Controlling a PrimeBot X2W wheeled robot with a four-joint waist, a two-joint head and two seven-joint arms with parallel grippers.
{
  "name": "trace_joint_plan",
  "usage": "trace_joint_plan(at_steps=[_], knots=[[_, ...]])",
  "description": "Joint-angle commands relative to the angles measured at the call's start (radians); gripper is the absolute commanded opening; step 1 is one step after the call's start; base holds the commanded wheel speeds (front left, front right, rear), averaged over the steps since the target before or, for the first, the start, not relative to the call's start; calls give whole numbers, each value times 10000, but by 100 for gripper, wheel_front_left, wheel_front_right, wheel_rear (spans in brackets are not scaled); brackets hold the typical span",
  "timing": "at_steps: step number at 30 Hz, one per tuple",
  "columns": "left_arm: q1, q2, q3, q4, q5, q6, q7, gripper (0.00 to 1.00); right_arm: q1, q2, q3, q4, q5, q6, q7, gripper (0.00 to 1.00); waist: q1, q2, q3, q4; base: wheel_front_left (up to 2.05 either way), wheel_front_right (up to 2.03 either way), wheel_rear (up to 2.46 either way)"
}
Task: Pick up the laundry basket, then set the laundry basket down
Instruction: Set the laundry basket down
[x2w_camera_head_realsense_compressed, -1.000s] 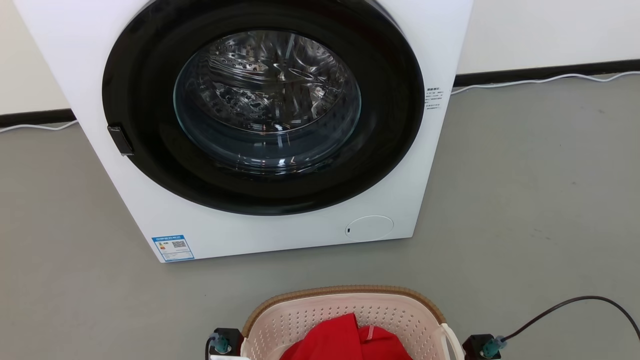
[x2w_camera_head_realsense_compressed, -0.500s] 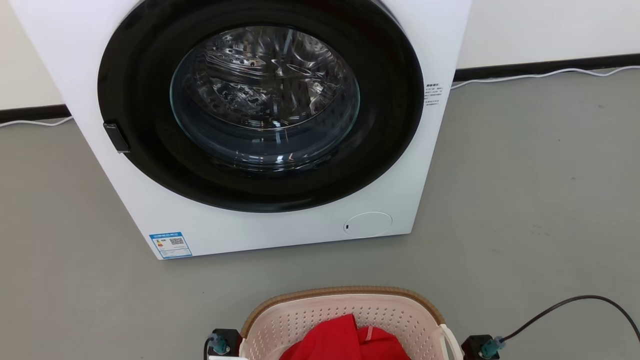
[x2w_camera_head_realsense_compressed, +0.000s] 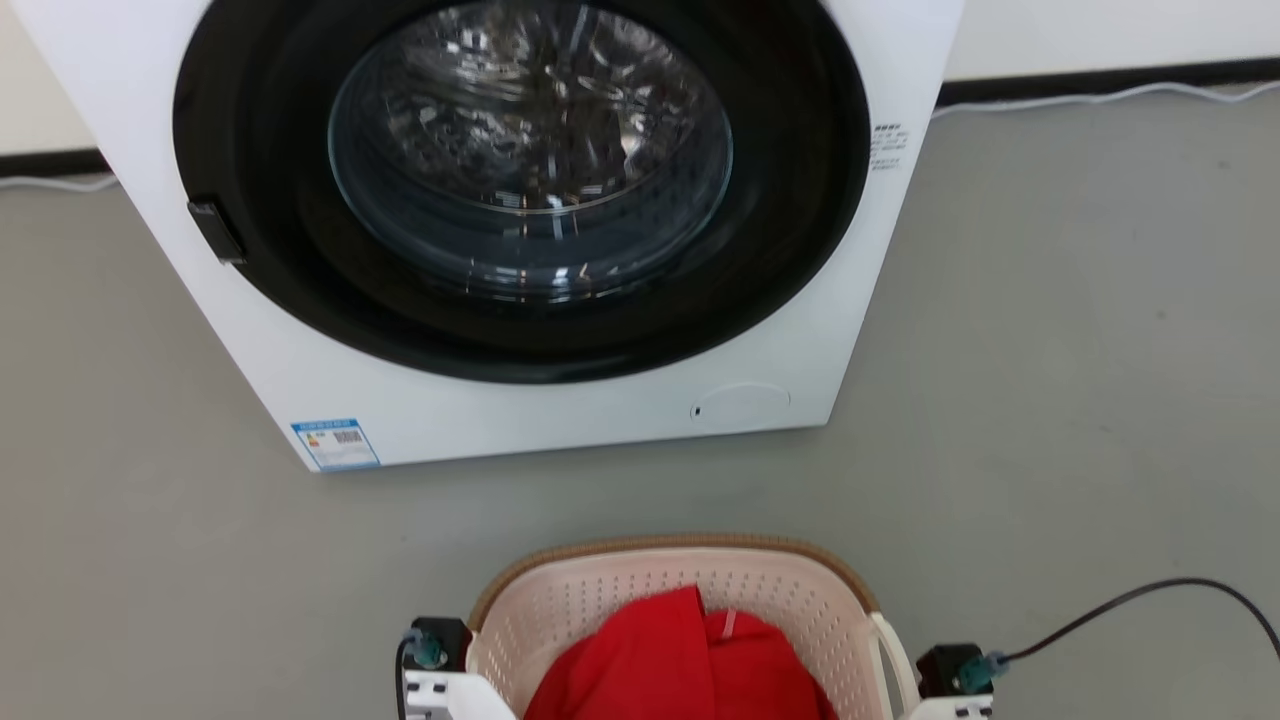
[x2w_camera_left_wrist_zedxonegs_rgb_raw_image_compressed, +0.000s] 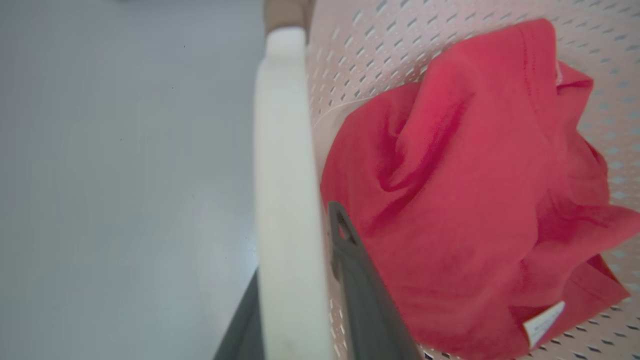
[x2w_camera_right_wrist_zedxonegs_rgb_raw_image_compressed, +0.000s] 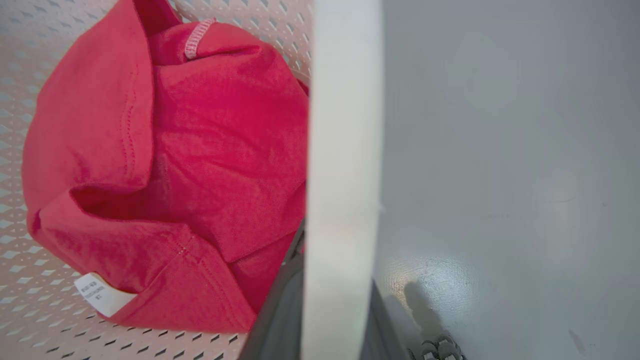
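Note:
The laundry basket (x2w_camera_head_realsense_compressed: 672, 546), cream-pink with a brown rim, sits low in the head view in front of the washing machine, with a red garment (x2w_camera_head_realsense_compressed: 680, 665) inside it. My left gripper (x2w_camera_left_wrist_zedxonegs_rgb_raw_image_compressed: 300, 240) is shut on the basket's white left handle (x2w_camera_left_wrist_zedxonegs_rgb_raw_image_compressed: 282, 150), one dark finger (x2w_camera_left_wrist_zedxonegs_rgb_raw_image_compressed: 360, 290) inside the wall. My right gripper (x2w_camera_right_wrist_zedxonegs_rgb_raw_image_compressed: 340, 295) is shut on the white right handle (x2w_camera_right_wrist_zedxonegs_rgb_raw_image_compressed: 345, 150). The wrist blocks of both arms (x2w_camera_head_realsense_compressed: 432, 645) (x2w_camera_head_realsense_compressed: 955, 668) flank the basket. I cannot tell whether the basket rests on the floor.
A white front-loading washing machine (x2w_camera_head_realsense_compressed: 560, 420) with its round dark door (x2w_camera_head_realsense_compressed: 520, 180) shut stands just beyond the basket. A black cable (x2w_camera_head_realsense_compressed: 1150, 595) loops over the grey floor at right, and a white cord (x2w_camera_head_realsense_compressed: 1100, 95) runs along the wall.
The whole head picture has shifted: the washing machine sits higher and looks larger, so the camera has moved. The basket stays between both wrists, slightly higher in frame.

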Motion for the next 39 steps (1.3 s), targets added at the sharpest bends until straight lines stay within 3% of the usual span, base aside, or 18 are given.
trace_joint_plan(at_steps=[1,29,39], knots=[[-454,258,113,12,36,14,-103,0,-513,-93,258,-268,81,75,-329,0,0,0,259,44,0,0,0],[-3573,835,407,91,108,323,-1261,0,-3351,-93,1219,-83,1349,75,-2576,0,0,0,4880,779,0,0,0],[-4329,1089,475,99,130,330,-1667,0,-4156,-93,1412,125,1538,75,-3045,0,0,0,6156,735,0,0,0]])
